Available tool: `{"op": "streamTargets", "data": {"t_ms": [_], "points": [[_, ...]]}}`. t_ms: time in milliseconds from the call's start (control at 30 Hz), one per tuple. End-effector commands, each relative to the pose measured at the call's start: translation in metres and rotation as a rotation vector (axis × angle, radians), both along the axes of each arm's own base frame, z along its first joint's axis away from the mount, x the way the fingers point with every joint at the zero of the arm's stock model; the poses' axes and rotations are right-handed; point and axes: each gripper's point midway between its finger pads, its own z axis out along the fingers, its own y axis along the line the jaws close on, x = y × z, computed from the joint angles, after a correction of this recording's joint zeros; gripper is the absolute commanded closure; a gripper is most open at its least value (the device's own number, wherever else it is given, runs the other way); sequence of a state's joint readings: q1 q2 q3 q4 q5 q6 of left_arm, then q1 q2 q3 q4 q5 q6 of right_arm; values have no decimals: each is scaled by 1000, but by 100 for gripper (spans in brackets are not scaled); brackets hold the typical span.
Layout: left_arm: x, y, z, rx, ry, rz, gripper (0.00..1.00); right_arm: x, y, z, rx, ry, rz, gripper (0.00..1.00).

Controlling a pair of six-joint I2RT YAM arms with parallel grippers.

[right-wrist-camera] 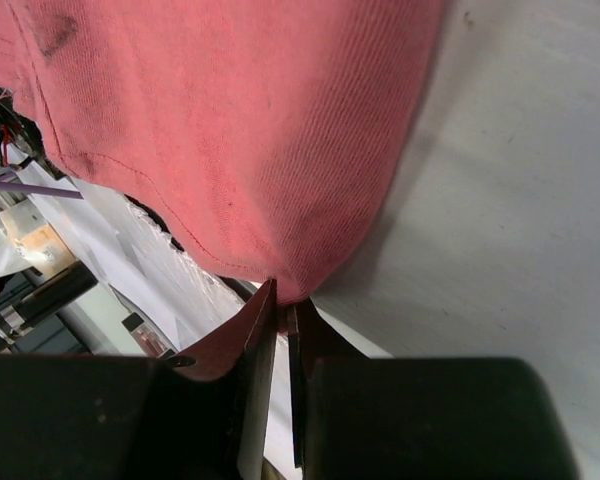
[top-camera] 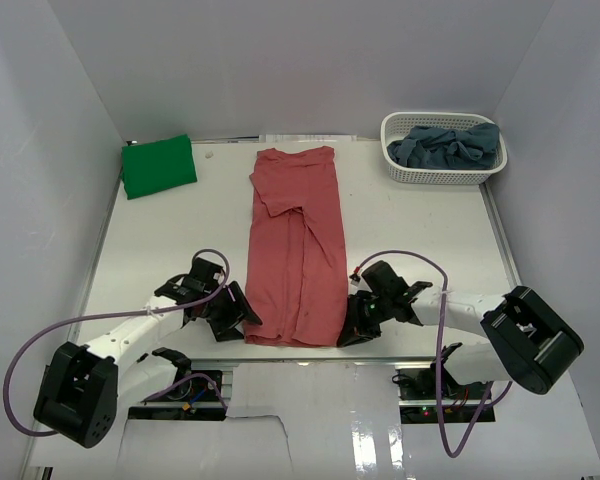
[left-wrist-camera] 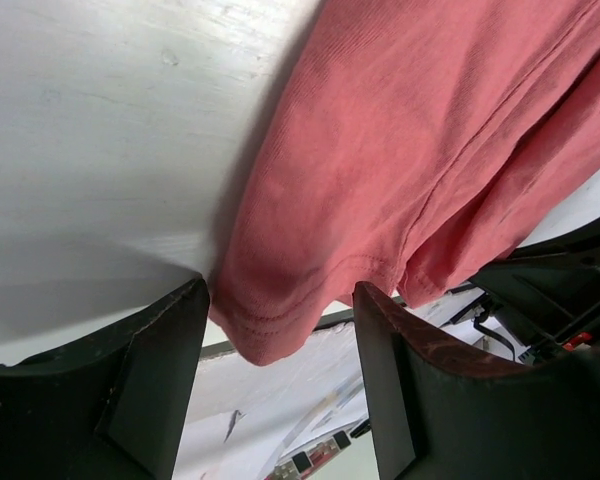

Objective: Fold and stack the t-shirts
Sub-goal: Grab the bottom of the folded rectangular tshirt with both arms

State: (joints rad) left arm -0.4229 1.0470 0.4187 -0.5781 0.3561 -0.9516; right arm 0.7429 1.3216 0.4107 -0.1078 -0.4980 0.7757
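The right gripper (right-wrist-camera: 285, 300) has its fingers pinched together on the near right hem corner of the salmon-red t-shirt (top-camera: 295, 250). The left gripper (left-wrist-camera: 280, 295) has its fingers apart, straddling the near left corner. The shirt lies folded lengthwise mid-table (top-camera: 180, 240). A folded green t-shirt (top-camera: 158, 166) lies far left.

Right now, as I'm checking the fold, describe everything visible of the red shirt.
The salmon-red t-shirt, soft fine-ribbed cloth, lies on the table folded lengthwise into a strip, collar far, hem near. The right hand is shut on its near right corner; the open left hand straddles its near left corner.
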Motion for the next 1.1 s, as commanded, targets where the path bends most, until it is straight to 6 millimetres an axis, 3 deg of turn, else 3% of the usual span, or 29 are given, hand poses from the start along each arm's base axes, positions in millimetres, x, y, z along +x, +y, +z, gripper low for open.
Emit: {"op": "streamTargets", "data": {"t_ms": [0,267,633,733,867,900,1067], "points": [[-14,7,-5,25,35,1,30,2,-2,-1,-28,-19,13,85],[-22,9,-7,24,45,-6,34,-1,-9,-1,-49,-19,9,85],[-13,11,-8,39,17,33,51,-3,-10,-1,-44,-23,7,84],[-9,10,-10,38,14,51,58,-3,-10,0,-40,-27,8,84],[-6,8,-12,28,6,61,78,-4,-11,0,-44,-25,7,84],[-7,7,-13,26,9,60,87,-4,-11,0,-45,-27,8,84],[-11,2,-13,-8,20,36,96,-7,-14,1,-54,-20,15,84]]}}
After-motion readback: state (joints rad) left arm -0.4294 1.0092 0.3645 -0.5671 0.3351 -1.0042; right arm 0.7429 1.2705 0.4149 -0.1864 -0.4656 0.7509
